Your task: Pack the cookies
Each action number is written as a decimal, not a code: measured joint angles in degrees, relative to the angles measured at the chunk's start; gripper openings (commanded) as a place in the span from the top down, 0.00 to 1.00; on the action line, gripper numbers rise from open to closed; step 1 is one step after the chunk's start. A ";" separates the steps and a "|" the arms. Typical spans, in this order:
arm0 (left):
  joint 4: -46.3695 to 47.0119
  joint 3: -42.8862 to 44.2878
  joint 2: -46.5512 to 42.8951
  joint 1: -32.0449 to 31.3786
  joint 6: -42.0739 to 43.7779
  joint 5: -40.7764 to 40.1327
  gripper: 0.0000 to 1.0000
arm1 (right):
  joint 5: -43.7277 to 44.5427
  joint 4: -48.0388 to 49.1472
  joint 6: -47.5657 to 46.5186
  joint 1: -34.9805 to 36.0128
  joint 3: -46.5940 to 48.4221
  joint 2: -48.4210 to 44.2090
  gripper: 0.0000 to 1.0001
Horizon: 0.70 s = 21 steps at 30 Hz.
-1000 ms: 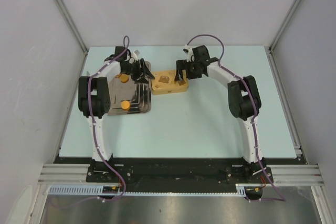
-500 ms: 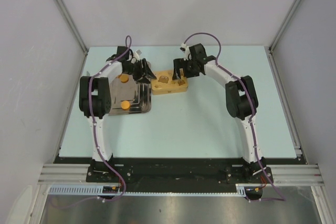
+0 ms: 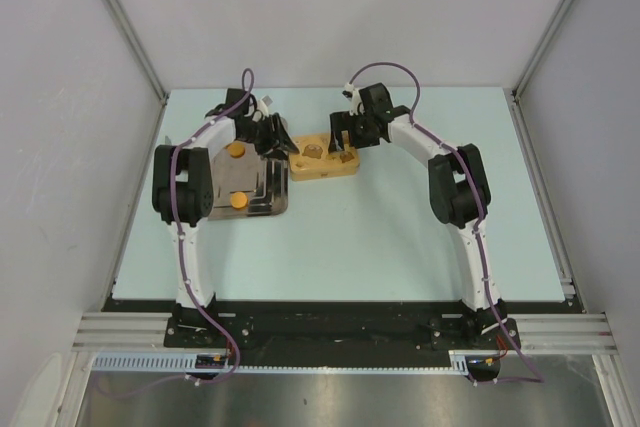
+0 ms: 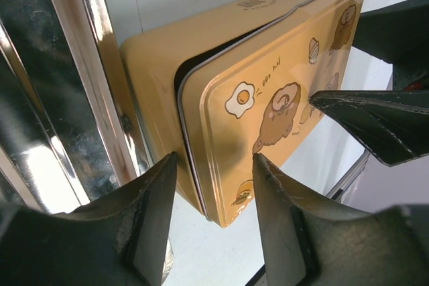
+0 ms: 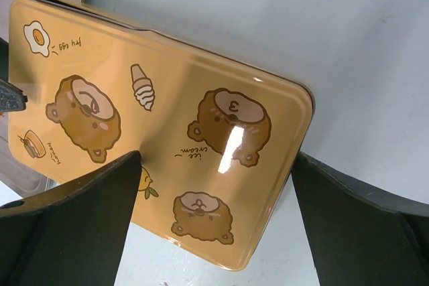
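The left gripper (image 4: 213,165) straddles a corner of the yellow tin (image 4: 268,85).

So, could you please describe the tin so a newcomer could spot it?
On the pale blue table, look just right of the metal tray. The tin lies there: the only yellow box, its lid printed with cartoon bears and a fried egg.

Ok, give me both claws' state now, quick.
Left claw: astride the tin lid's edge; grip cannot be told.
Right claw: open wide over the lid, holding nothing.
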 measured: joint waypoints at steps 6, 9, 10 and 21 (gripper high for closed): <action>0.31 -0.66 0.00 -0.02 0.00 -0.83 0.62 | 0.28 -0.09 -0.04 0.04 0.02 0.04 0.02; 0.46 -0.70 0.00 -0.02 -0.11 -0.81 0.70 | 0.57 -0.09 -0.20 0.09 0.02 0.07 0.02; 0.59 -0.70 0.00 -0.02 -0.11 -0.92 0.72 | 0.63 -0.09 -0.20 0.09 0.02 0.07 0.02; 1.11 -0.85 0.02 -0.28 -0.15 -1.29 0.67 | 1.95 -0.11 -0.44 0.09 0.02 0.07 0.02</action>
